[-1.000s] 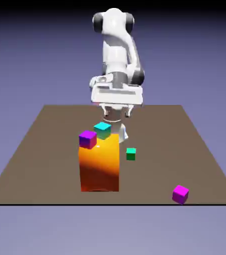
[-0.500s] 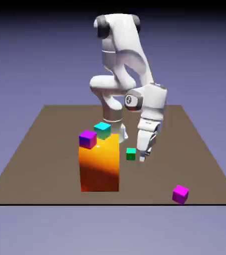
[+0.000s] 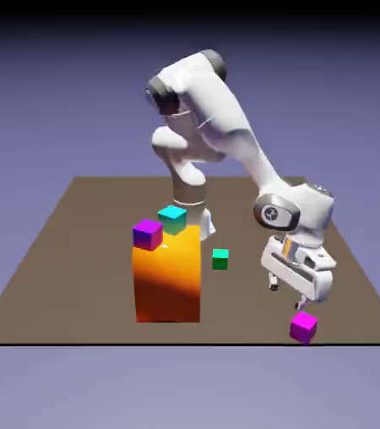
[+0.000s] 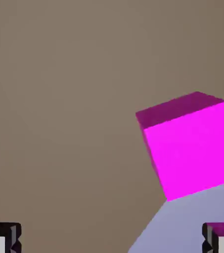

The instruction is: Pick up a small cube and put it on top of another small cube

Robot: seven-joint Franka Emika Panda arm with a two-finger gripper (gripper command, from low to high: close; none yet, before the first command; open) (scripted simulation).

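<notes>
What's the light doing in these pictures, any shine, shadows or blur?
Exterior view: the orange block glows bright up top and darkens below, with a tiny white glint; background black along the top edge. Hand view: pink cube bright on one face, darker on another; its edges look crisp.

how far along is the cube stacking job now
Nothing looks stacked by the gripper: the magenta cube sits on the table near its front edge. In hand is the approach: the gripper is open and empty, just above that cube but not lined up with it. Left: grasp it, lift it and set it on another small cube.
</notes>
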